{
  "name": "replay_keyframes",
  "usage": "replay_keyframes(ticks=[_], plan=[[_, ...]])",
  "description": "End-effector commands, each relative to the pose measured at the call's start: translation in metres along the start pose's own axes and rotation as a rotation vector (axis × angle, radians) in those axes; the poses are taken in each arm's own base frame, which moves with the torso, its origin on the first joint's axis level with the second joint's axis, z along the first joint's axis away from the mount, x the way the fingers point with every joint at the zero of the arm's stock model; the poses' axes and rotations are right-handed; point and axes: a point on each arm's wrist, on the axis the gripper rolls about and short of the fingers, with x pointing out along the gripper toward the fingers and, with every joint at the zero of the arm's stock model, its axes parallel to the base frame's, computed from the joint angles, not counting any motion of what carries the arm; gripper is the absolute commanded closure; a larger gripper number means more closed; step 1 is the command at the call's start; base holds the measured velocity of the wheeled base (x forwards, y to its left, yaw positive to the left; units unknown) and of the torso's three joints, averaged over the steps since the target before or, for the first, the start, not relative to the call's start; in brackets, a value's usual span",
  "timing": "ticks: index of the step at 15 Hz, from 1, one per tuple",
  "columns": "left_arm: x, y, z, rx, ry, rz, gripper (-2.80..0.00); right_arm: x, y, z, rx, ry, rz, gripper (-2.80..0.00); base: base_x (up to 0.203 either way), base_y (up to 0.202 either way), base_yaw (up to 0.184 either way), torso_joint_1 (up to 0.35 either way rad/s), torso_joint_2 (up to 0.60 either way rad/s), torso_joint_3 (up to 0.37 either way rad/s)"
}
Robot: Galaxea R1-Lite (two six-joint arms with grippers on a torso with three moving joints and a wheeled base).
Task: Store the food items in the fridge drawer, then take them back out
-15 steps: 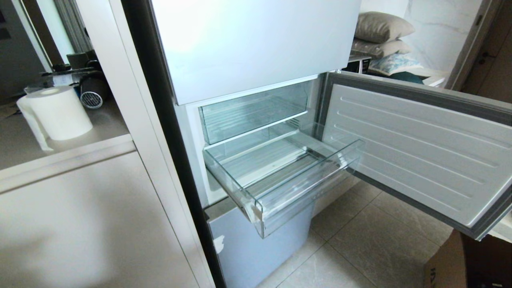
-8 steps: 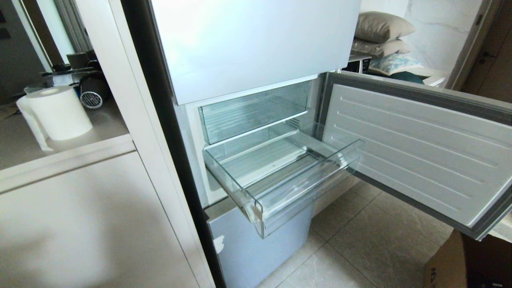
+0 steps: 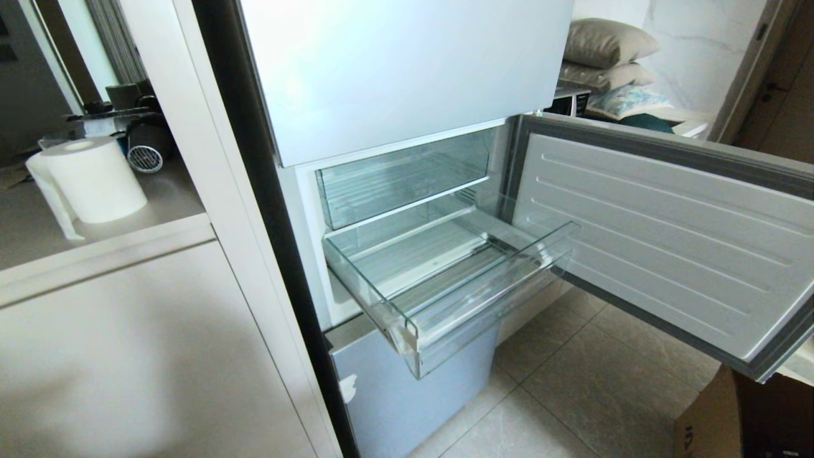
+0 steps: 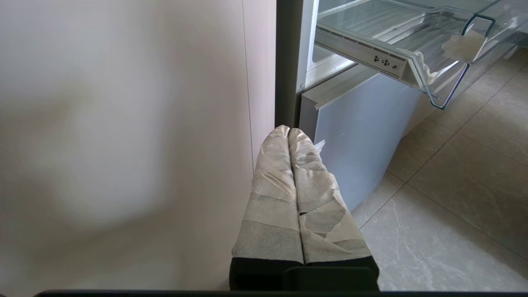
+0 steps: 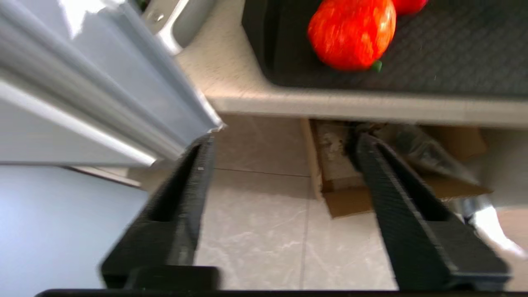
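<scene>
While the fridge drawer (image 3: 445,280) hangs pulled out and bare in the head view, the left end effector (image 4: 288,131) sits pressed closed beside the fridge; over on the right wrist view, the right end effector (image 5: 284,142) gapes open, short of the orange-red fruit (image 5: 350,31) on a dark tray (image 5: 453,53) atop the desk (image 5: 231,82).

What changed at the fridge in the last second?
Nothing visibly changed in the head view. The drawer is pulled out and bare as before, the fridge door hangs open at the same angle, and the paper roll sits where it was. Neither arm has come into that view.
</scene>
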Motion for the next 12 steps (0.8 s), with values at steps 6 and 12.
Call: replay_keyframes(ticks=[6,12], plan=[[0.0,0.0,0.0,0.0,0.001,0.001,0.0,0.091,-0.026,0.009,-0.074,0.054,-0.074,-2.8,0.0,0.0,0.0,0.0,0.0,0.0],[0.0,0.0,0.0,0.0,0.001,0.001,0.0,0.138,-0.046,0.013,-0.086,0.051,-0.114,-2.8,0.0,0.0,0.0,0.0,0.0,0.0]])
